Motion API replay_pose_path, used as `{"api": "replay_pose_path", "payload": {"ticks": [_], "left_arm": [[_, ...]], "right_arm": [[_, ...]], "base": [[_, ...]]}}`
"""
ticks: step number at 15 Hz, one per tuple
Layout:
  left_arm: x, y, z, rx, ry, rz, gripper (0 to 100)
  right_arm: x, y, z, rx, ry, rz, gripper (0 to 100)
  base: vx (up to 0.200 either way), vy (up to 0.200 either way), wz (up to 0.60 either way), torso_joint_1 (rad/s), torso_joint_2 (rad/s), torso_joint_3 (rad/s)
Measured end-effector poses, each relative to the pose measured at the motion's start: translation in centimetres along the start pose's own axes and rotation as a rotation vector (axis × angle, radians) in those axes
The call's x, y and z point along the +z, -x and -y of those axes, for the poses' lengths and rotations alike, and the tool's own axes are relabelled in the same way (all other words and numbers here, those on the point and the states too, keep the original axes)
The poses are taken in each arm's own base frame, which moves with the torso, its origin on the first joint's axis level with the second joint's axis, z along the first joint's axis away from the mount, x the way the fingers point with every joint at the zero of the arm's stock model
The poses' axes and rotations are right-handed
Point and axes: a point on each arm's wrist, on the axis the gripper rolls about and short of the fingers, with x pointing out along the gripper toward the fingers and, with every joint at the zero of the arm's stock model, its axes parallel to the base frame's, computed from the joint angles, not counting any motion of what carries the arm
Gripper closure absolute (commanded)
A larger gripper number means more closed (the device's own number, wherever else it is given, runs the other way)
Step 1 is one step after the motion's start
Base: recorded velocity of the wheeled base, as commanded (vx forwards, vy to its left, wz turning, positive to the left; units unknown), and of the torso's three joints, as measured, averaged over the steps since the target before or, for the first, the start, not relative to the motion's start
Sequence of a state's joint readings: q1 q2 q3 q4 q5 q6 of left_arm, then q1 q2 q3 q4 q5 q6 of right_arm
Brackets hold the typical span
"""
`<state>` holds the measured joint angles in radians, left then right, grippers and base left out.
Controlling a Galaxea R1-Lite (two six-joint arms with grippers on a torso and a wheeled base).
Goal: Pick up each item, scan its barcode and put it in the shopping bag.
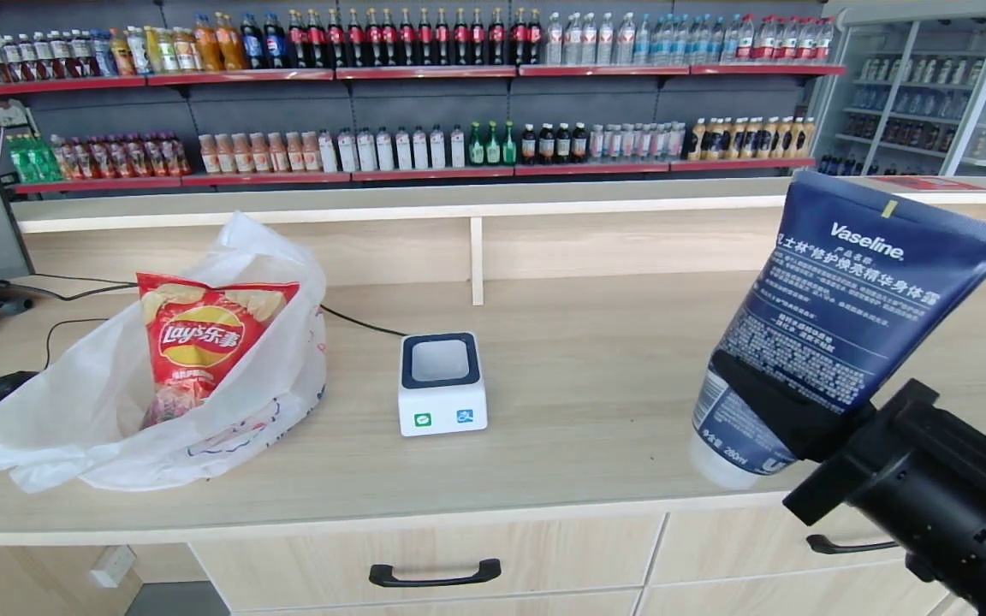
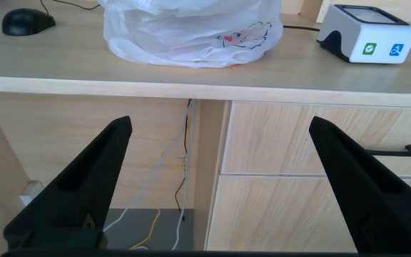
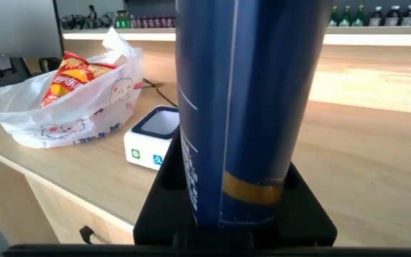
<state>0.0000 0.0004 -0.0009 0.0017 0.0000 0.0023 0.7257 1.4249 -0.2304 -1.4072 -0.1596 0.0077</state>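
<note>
Left pincer (image 2: 220, 135) is spread wide and parked low in front of the counter (image 1: 596, 402), below the shopping bag (image 1: 74, 411). The bag lies slumped open with a crisp packet (image 1: 202, 342) inside, so its mouth looks free for the next drop. Scanner (image 1: 442, 385) sits just right of the bag, window up; right pincer (image 1: 780, 402) pinches the blue lotion tube (image 1: 852, 291) near its cap end, tilted in the air well right of the scanner, probably lifted for scanning but not yet over the window.
</note>
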Motion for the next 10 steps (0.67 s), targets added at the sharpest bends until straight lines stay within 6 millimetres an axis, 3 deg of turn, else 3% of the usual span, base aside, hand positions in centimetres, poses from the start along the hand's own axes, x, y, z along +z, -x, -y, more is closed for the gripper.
{"api": "replay_pose_path", "payload": {"ticks": [2,10], "left_arm": [[0.0,0.0,0.0,0.000,0.000,0.000,0],[0.0,0.0,0.0,0.000,0.002,0.001,0]], "right_arm": [[-0.3,1.1,0.3,0.024,0.004,-0.010,100],[-0.3,2.0,0.9,0.005,0.010,-0.015,100]], "base": [[0.000,0.000,0.00,0.000,0.00,0.000],[0.000,0.200,0.00,0.002,0.00,0.002]]}}
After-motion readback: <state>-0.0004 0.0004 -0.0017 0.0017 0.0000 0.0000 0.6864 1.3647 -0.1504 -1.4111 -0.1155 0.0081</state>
